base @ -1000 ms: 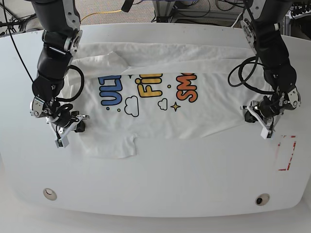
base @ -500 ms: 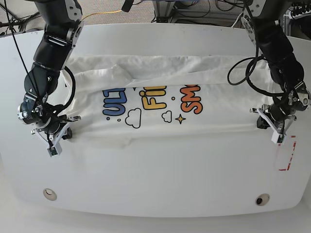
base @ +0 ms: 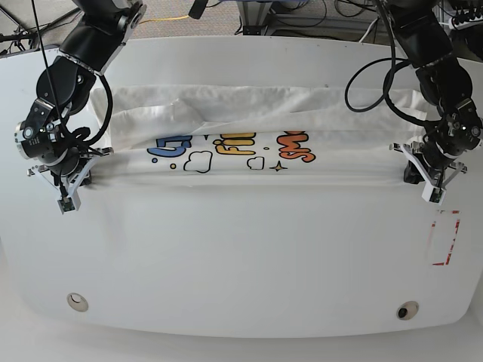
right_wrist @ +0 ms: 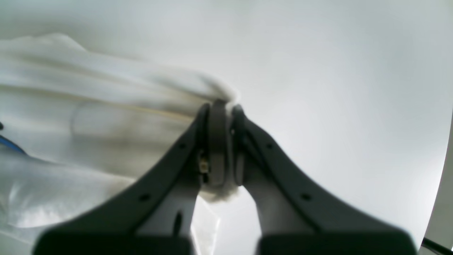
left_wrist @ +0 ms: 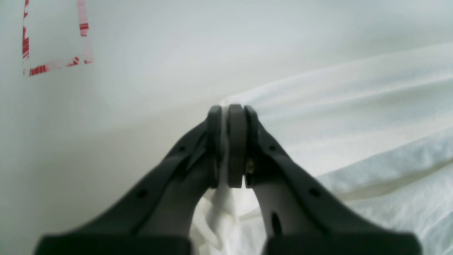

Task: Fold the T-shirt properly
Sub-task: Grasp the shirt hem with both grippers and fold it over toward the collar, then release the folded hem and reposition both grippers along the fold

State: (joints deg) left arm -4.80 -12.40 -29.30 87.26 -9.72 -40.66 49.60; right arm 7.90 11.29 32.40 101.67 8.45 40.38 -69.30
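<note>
The white T-shirt (base: 249, 105) lies stretched across the far half of the table, its coloured lettering (base: 230, 145) partly hidden at the far fold, with plain white cloth along a straight near edge. At the right of the base view my left gripper (base: 432, 190) is shut on the shirt's right end. The left wrist view shows its pads (left_wrist: 236, 141) pinching white cloth (left_wrist: 354, 117). My right gripper (base: 66, 194), at the left of the base view, is shut on the shirt's left end. In the right wrist view its pads (right_wrist: 216, 141) clamp a bunched corner of the fabric (right_wrist: 88, 117).
A red-and-white tape rectangle (base: 454, 240) marks the table just in front of my left gripper, and the tape (left_wrist: 53, 66) also shows in the left wrist view. Two round fittings (base: 77, 301) (base: 407, 310) sit near the table's front edge. Cables lie behind the table.
Both grippers have moved outward and toward the far side, pulling the shirt taut between them. The loose flap at the lower left is gone, and the print's lower part still shows above the near edge.
</note>
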